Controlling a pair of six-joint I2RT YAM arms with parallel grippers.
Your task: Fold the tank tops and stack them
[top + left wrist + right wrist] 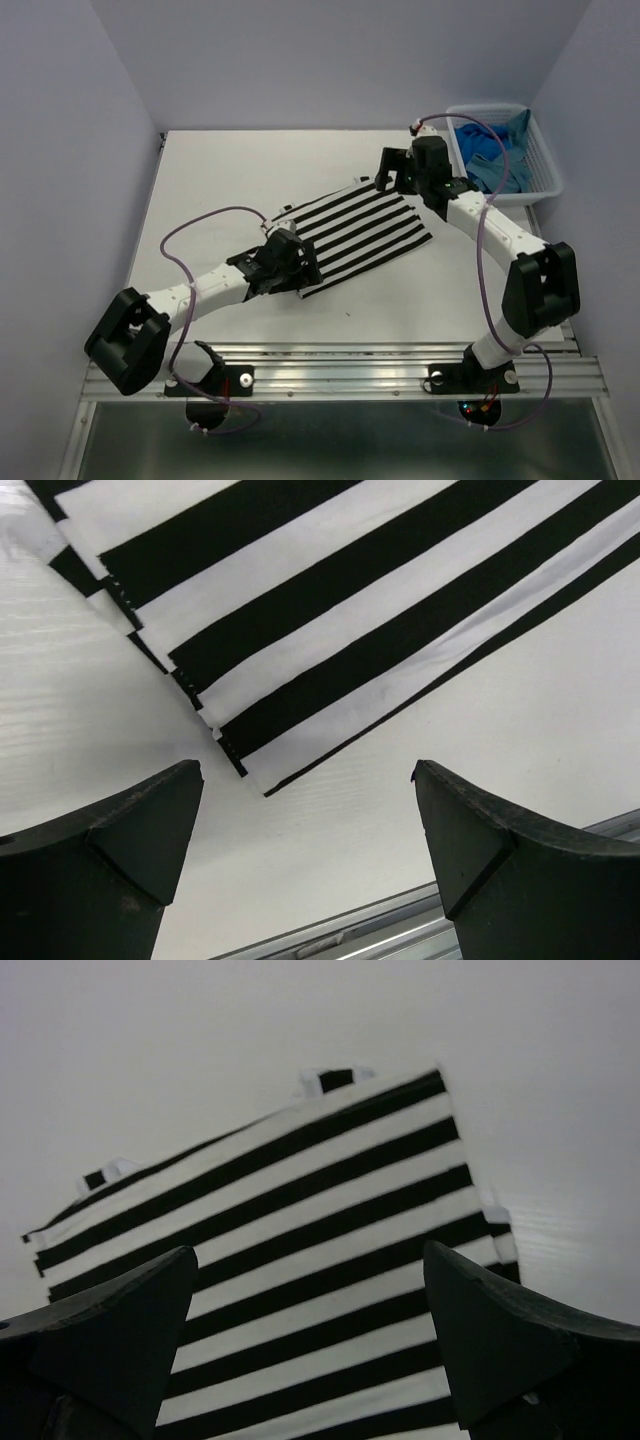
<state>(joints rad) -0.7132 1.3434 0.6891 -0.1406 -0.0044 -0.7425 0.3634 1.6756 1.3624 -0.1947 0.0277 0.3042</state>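
Hovering wide open and empty, the left gripper (305, 772) hides the 8 o'clock corner of the striped tank top (370, 230), which lies flat mid-table. The right gripper (308, 1252) — equally wide — hangs over its 1 o'clock edge. At 2 o'clock the blue tops (495, 152) bunch in the basket (546, 172), hard to tell apart.

Both jaws wide apart; left arm (215, 285) stretched low forward; right arm (495, 230) elbow bent, wrist seemingly hovering.

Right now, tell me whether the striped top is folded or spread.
Folded: the striped top lies as a flat rectangle with layered edges showing.
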